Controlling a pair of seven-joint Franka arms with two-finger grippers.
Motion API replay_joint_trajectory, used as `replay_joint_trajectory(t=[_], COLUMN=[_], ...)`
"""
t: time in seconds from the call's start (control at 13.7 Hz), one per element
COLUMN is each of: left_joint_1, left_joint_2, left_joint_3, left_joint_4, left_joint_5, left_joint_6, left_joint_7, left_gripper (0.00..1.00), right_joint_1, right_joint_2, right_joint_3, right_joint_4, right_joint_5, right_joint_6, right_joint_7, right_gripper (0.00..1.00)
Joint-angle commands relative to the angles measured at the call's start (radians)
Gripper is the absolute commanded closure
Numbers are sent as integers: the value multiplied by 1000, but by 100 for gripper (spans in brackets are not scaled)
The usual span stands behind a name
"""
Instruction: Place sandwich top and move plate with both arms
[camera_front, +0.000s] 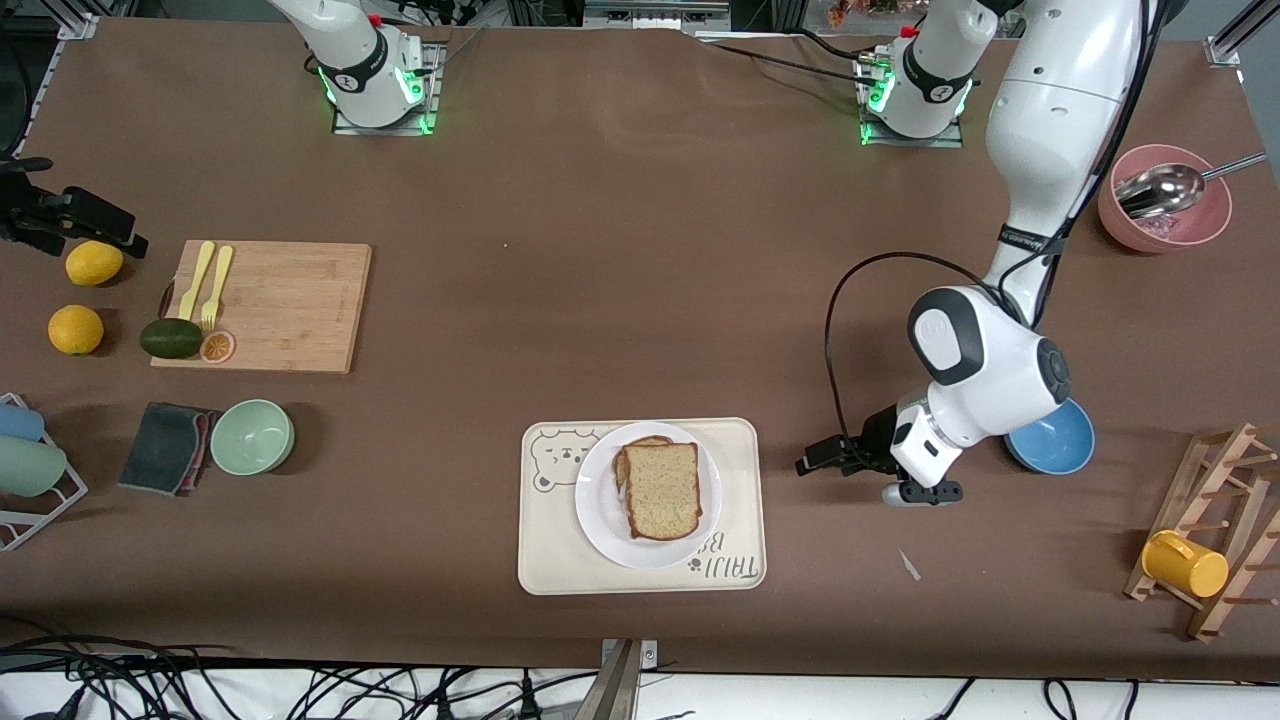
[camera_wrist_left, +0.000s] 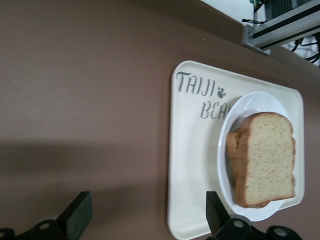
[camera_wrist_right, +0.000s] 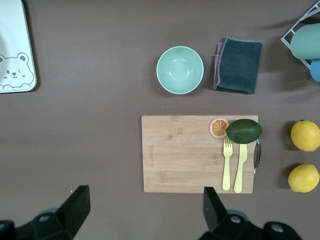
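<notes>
- Resting on the lower slice, the sandwich top (camera_front: 663, 490) sits on the plate (camera_front: 600, 520), on the tray (camera_front: 540, 560); placement looks done.
- Left gripper (camera_front: 845, 462) released, at the plate's three o'clock; right gripper (camera_wrist_right: 145, 212) released above the cutting board (camera_wrist_right: 180, 155).
- Next: both claws must take opposite rims.

The sandwich top (camera_front: 664, 489) lies on a stacked slice on the plate (camera_front: 600, 520), which sits on the bear-print tray (camera_front: 545, 560). The left gripper (camera_front: 835, 461) hangs low over bare table beside the tray, toward the left arm's end, near a blue bowl (camera_front: 1060, 445). The right arm shows only its base (camera_front: 375, 75) and gripper.
</notes>
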Motion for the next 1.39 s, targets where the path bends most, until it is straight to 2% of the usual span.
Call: replay_joint_trajectory(t=[0.0, 0.22, 0.44, 0.51, 1.02, 1.17, 1.31], left_joint_1=[0, -1, 0, 0, 88, 92, 94], left_joint_2=[-103, -158, -215, -229, -417, -477, -517], left_joint_3=[48, 93, 98, 98, 101, 101, 108], left_joint_4=[-80, -79, -73, -70, -60, -59, -45], left_joint_5=[128, 285, 551, 596, 610, 685, 709], left_joint_6=[-79, -199, -281, -312, -556, -595, -613], left_joint_7=[-18, -76, -199, -212, -204, -210, -212], left_gripper=[0, 0, 0, 0, 0, 0, 0], right_joint_1=[1, 1, 1, 1, 1, 1, -1], right_joint_2=[-2, -2, -2, -2, -2, -2, -2], right_joint_3=[-1, -1, -1, -1, -1, -1, -1], right_joint_4=[8, 8, 8, 6, 6, 6, 6], right_joint_5=[18, 18, 18, 18, 18, 18, 18], right_joint_6=[-9, -10, -10, -10, -9, -9, 3], right_joint_7=[-6, -6, -6, -6, -6, -7, -7], right_gripper=[0, 0, 0, 0, 0, 0, 0])
